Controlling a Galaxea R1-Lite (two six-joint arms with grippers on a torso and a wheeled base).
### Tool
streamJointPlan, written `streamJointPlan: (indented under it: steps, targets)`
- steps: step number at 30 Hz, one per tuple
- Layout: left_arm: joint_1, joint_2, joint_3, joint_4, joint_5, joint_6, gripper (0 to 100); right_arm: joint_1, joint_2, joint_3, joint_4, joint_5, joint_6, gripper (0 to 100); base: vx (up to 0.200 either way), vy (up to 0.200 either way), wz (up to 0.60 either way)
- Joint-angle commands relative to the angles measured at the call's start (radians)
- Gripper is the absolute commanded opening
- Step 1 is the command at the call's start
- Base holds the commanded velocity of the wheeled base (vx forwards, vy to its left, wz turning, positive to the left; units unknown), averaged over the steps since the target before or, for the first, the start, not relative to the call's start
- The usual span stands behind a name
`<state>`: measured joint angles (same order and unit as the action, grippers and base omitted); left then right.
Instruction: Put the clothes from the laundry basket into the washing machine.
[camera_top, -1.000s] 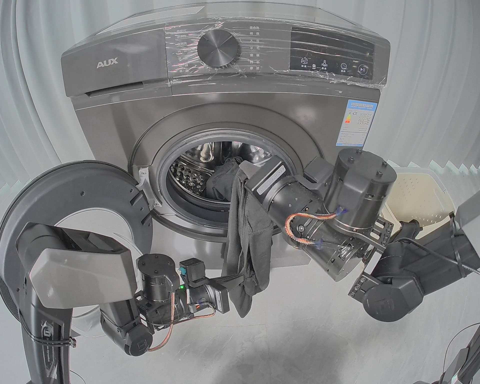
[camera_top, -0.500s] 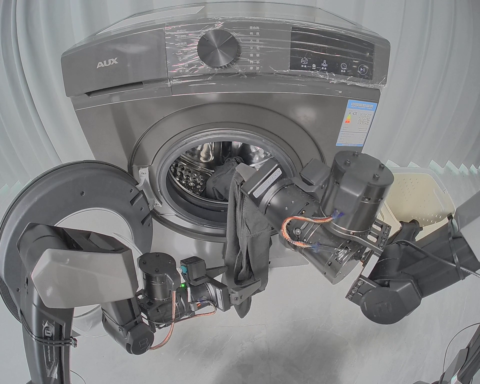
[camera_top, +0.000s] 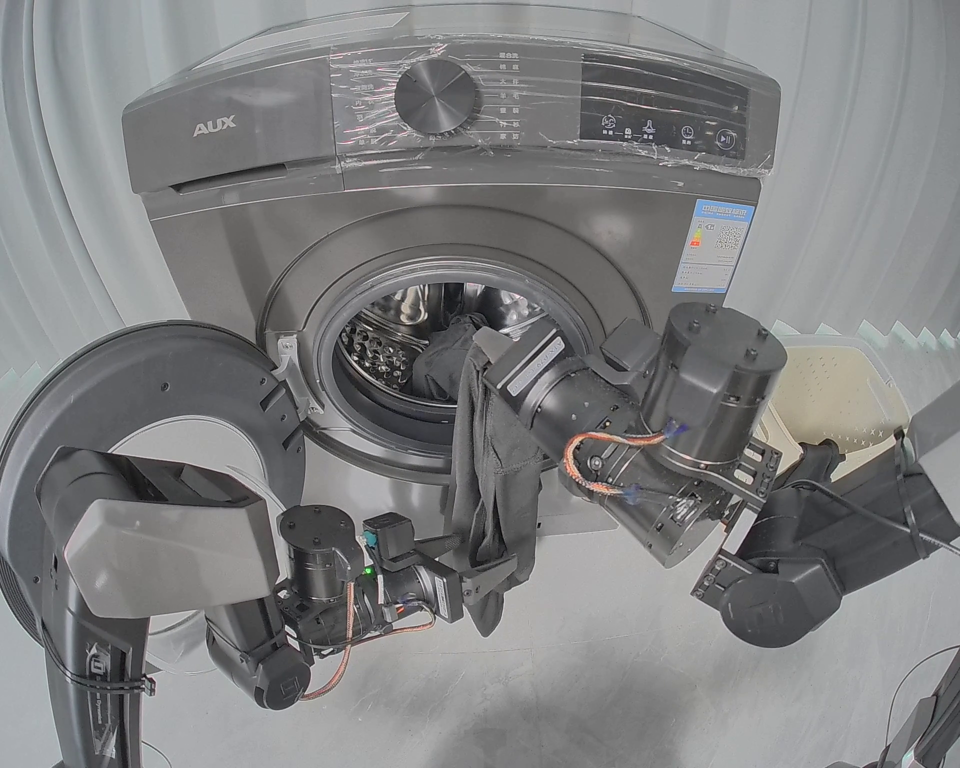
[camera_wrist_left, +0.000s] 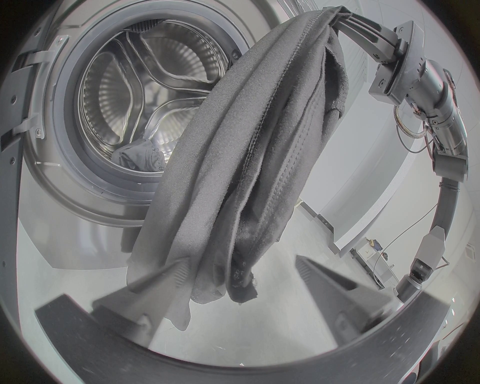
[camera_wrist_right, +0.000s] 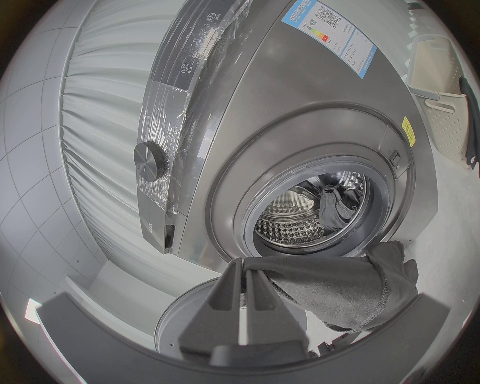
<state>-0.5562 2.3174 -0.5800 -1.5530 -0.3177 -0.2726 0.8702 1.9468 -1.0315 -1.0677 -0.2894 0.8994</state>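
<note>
right gripper (camera_wrist_right: 245, 282) jaws pressed together, pinching the top of a dark grey garment (camera_top: 495, 480) at frame centre, just in front of the washing machine (camera_top: 250, 250) opening. the cloth hangs down. left gripper (camera_top: 478, 560) at lower centre, jaws spread w/ the hem between them. another dark garment (camera_top: 440, 360) lies inside the drum. cream laundry basket (camera_top: 840, 390) at right edge, round door (camera_top: 130, 390) open at left.

A white pleated curtain (camera_top: 880, 180) hangs at the back, running from 9 o'clock over 12 o'clock to 3 o'clock. The pale grey floor (camera_top: 620, 640) lies at 6 o'clock. White square tiles (camera_wrist_right: 30, 200) join the curtain's edge.
</note>
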Motion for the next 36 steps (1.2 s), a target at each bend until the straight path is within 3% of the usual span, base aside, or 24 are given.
streamJointPlan:
  steps: [1,17,24,27,28,31,36]
  targets:
    - [-0.004,0.002,-0.003,-0.001,0.000,-0.002,0,0.000,0.004,-0.001,0.000,0.001,0.001,0,0.000,0.000,0.00]
    - [0.002,-0.016,0.012,-0.004,0.002,0.004,0,-0.016,0.006,0.016,-0.025,0.001,-0.005,0,0.000,0.000,0.00]
    - [0.028,-0.184,0.147,-0.001,-0.008,0.006,0,-0.065,-0.006,0.116,-0.052,0.016,-0.071,0,0.000,0.000,0.00]
    - [0.064,-0.288,0.221,-0.001,-0.014,0.027,0,-0.073,-0.016,0.240,-0.124,0.059,-0.160,0,0.000,0.000,0.00]
    - [0.081,-0.331,0.246,-0.001,-0.017,0.032,0,-0.074,-0.012,0.317,-0.169,0.088,-0.220,0,0.000,0.000,0.00]
    - [0.113,-0.417,0.295,0.001,-0.038,0.030,0,-0.071,0.000,0.455,-0.305,0.131,-0.333,0,0.000,0.000,0.00]
    - [0.168,-0.497,0.330,0.001,-0.069,0.029,0,-0.082,0.081,0.556,-0.479,0.156,-0.438,0,0.000,0.000,0.00]
